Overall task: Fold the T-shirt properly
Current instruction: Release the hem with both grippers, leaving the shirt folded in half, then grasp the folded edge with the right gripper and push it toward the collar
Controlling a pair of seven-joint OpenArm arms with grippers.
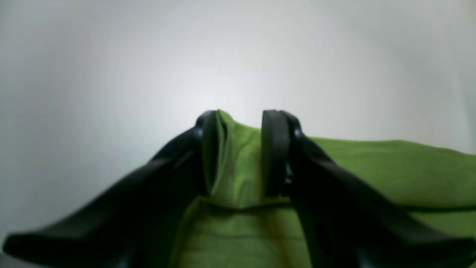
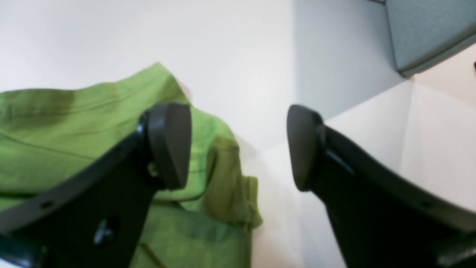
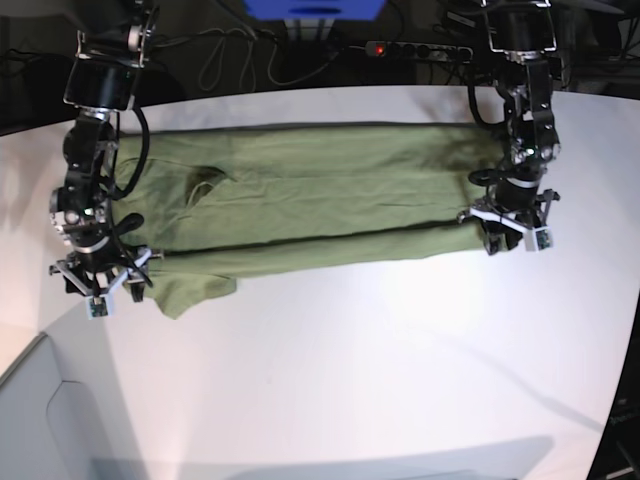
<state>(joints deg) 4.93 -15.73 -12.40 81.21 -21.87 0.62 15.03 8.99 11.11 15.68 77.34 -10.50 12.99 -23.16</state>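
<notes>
The T-shirt [image 3: 310,205] is being kept spread lengthwise across the far half of the white desk [image 3: 380,380], long sides already turned in. At one end, a ridge of cloth is being straddled by the narrowed, still-open jaws of the left gripper [image 1: 238,149]. At the sleeve end, the right gripper [image 2: 238,149] is being held with jaws wide and empty, just off the cloth's edge. For a clean fold, both near corners ought to be gripped and carried level. Ample bare desk is being left toward the near side.
</notes>
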